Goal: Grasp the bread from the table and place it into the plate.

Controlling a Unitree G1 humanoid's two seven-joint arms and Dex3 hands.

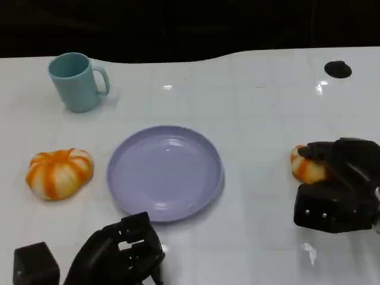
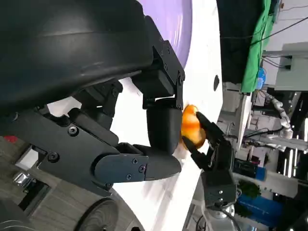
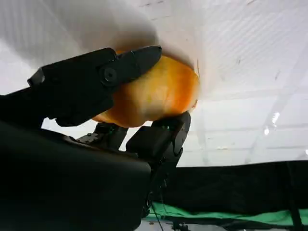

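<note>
An orange bread (image 1: pixel 304 166) lies on the white table at the right, some way right of the lilac plate (image 1: pixel 166 172). My right hand (image 1: pixel 338 190) grips it from the right side. In the right wrist view its fingers (image 3: pixel 103 77) clamp both sides of the bread (image 3: pixel 159 94). My left hand (image 1: pixel 119 252) hovers at the near edge just in front of the plate, fingers curled in and holding nothing. The left wrist view looks past that hand (image 2: pixel 120 120) to the bread (image 2: pixel 190 126) in the right hand (image 2: pixel 214 154), with the plate (image 2: pixel 178 19) alongside.
An orange-and-white striped bun (image 1: pixel 59 172) sits left of the plate. A teal mug (image 1: pixel 76 80) stands at the back left. A black disc is at the back right.
</note>
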